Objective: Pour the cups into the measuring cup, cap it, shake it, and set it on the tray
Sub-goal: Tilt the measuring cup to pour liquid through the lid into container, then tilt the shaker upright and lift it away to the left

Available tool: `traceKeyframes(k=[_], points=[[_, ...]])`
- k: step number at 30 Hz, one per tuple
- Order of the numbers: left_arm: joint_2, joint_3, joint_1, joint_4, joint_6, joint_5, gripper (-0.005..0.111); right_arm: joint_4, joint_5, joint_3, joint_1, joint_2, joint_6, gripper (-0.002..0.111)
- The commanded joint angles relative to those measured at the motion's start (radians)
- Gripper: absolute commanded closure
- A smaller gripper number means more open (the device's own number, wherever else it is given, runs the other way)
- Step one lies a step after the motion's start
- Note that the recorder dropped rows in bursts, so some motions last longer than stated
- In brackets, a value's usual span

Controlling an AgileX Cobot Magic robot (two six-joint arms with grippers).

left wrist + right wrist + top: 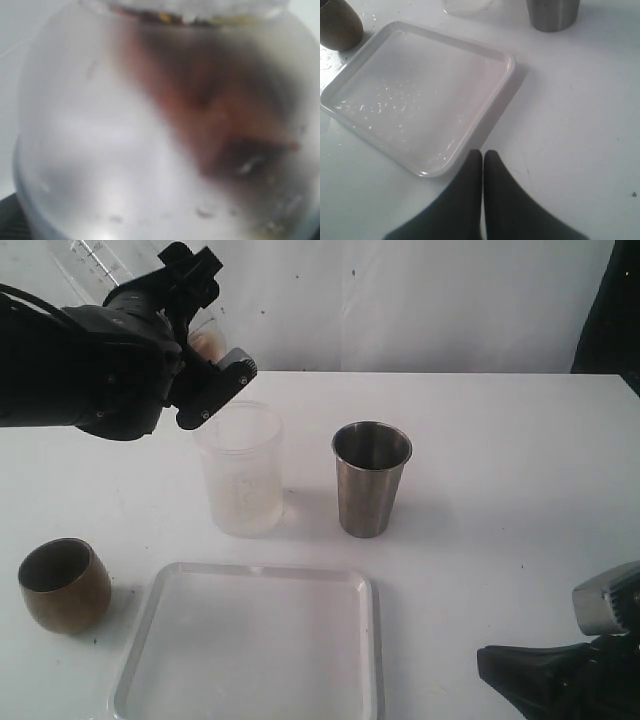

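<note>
Exterior view: the left gripper (203,328), jaws spread wide around the measuring cup (95,262), holds it aloft in the upper left of the frame, its long axis tilted toward that corner; the tray (268,571) lies at lower centre, down and right of the gripper. Left wrist view: the cup's wall fills the frame, brownish contents inside; whether it is capped I cannot tell. Right wrist view: the right gripper (482,162), tips pressed together and empty, sits just beside the tray's rim; the left arm looks set to do the lowering.
</note>
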Motion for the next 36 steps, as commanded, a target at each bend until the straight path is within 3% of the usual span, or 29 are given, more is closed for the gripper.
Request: traceKeyframes(k=[1,16,19,24,29,33,36], points=[[-0.013,-0.012,-0.004,0.031,-0.002,0.034,0.107,0.0,-0.017,0.005,-0.008,-0.002,-0.011,0.108],[-0.013,-0.012,-0.004,0.031,-0.083,0.03,0.107,0.0,-0.017,0.005,-0.008,-0.002,-0.011,0.108],[-0.013,-0.012,-0.004,0.031,-0.257,0.023,0.107,0.0,-0.017,0.005,-0.008,-0.002,-0.011,0.108],[-0.013,-0.012,-0.004,0.031,-0.709,0.08,0.107,0.0,-0.017,0.005,-0.008,-0.002,-0.011,0.108],[-0.018,-0.012,0.009,-0.091,-1.044,0.11,0.107,0.0,-0.017,0.005,-0.008,-0.002,-0.011,0.108],[-0.054,-0.012,0.05,-0.302,-1.12,-0.025,0.107,0.0,-0.014,0.005,-0.008,-0.002,-0.011,0.108],[-0.099,-0.01,0.129,-0.491,-1.171,-0.19,0.107,0.0,-0.014,0.005,-0.008,-0.002,-0.011,0.108]])
